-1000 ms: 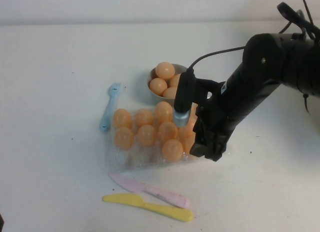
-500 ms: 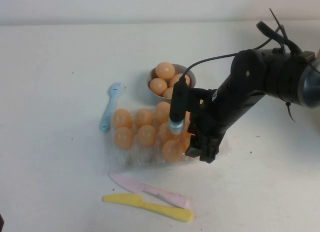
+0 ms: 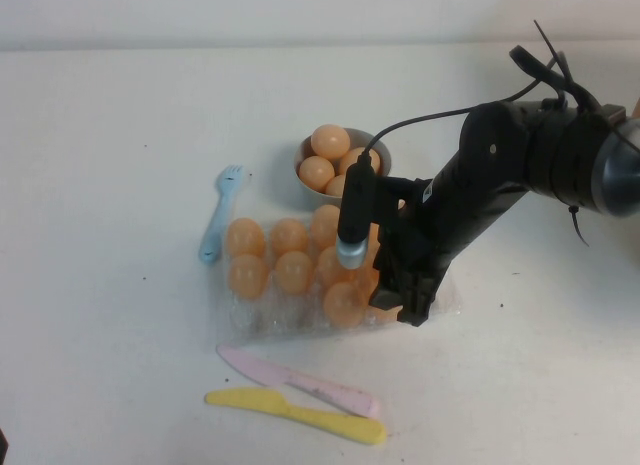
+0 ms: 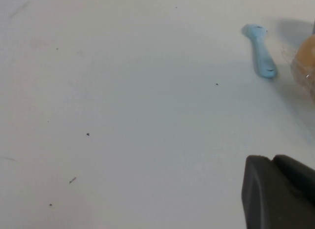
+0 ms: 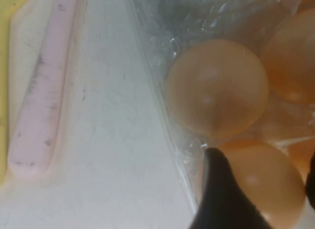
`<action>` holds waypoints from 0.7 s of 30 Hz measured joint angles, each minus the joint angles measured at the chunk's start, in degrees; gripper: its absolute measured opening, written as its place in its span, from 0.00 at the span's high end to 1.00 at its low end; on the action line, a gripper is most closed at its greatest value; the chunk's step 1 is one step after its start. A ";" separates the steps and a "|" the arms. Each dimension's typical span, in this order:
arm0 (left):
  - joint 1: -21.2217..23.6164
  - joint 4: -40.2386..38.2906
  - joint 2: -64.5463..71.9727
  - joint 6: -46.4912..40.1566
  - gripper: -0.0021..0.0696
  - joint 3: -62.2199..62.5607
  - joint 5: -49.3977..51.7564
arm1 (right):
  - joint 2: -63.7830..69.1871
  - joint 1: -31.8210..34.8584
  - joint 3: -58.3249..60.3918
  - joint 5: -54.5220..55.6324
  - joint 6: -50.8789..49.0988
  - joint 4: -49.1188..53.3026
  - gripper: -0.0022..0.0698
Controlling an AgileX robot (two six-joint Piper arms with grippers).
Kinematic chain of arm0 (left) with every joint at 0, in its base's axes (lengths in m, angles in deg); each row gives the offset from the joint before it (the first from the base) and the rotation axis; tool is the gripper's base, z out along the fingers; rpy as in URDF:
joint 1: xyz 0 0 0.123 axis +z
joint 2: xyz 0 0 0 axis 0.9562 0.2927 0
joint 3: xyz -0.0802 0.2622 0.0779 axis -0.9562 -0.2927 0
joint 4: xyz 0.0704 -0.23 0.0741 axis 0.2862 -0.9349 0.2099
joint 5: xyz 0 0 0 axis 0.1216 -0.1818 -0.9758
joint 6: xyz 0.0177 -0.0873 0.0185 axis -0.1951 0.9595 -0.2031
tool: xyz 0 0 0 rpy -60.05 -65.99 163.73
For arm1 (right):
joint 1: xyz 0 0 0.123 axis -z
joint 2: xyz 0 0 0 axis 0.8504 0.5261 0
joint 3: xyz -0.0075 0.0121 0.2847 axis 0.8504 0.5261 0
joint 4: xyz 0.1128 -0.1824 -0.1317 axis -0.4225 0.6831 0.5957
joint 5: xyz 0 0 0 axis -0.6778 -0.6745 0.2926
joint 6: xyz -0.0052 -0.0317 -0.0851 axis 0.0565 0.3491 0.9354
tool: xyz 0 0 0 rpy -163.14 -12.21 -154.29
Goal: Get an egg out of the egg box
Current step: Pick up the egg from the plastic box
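High view angled down at table (image 3: 120, 135), wrist cameras close above it

Matt egg (image 5: 256, 182), crinkly clear-plastic egg box (image 5: 170, 39)

The egg box (image 3: 262, 320) sits mid-tabletop (image 3: 110, 235), with a bowl (image 3: 378, 150) of eggs just behind it, a fork (image 3: 218, 213) at its left and two knives (image 3: 300, 400) in front. The right claw (image 3: 403, 303) is down at the box's right front corner, fingers (image 5: 221, 199) astride the egg (image 5: 263, 182). The left claw (image 4: 278, 194) hangs over bare tabletop, left of the fork.
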 joint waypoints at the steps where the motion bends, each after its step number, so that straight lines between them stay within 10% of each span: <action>1: 0.00 0.00 0.00 0.00 0.98 0.00 0.00 | 0.00 0.00 0.00 0.00 0.00 0.00 0.52; 21: 0.00 0.00 0.00 0.00 0.98 0.00 0.00 | 0.00 0.00 0.00 -2.01 0.00 4.92 0.28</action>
